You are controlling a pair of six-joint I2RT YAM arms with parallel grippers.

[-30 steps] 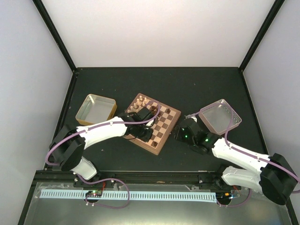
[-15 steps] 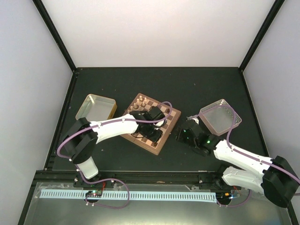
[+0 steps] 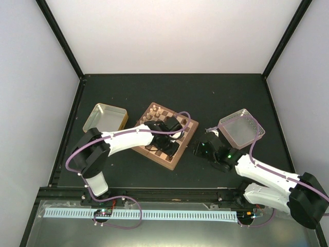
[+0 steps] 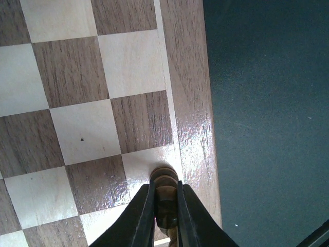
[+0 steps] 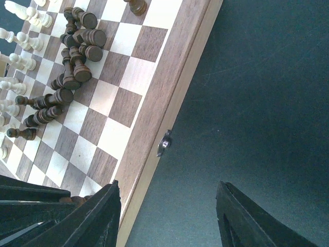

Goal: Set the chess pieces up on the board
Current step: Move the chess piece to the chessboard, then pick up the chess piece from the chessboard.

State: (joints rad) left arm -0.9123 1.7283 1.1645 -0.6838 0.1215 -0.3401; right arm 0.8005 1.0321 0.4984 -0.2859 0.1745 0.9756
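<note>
The board (image 3: pixel 175 162) lies tilted in the middle of the table. Cream chess pieces (image 3: pixel 157 110) stand along its far-left edge. In the right wrist view, dark brown pieces (image 5: pixel 72 67) lie in a heap on the board (image 5: pixel 172 77), with cream pieces (image 5: pixel 20 36) beyond them. My left gripper (image 3: pixel 168 137) is over the board. In the left wrist view it (image 4: pixel 164 186) is shut on a dark brown piece (image 4: pixel 164 177) that stands on a light square by the board's rim (image 4: pixel 187 98). My right gripper (image 3: pixel 201 150) is open and empty just right of the board, its fingers (image 5: pixel 100 216) over the dark table.
A shallow metal tray (image 3: pixel 105 119) sits left of the board and another (image 3: pixel 241 127) to the right, behind my right arm. A small metal latch (image 5: pixel 164 143) sticks out of the board's side. Black frame posts and white walls surround the dark table.
My left gripper has moved right across the board, with the dark piece, toward the board's right edge. My right arm has shifted only slightly.
</note>
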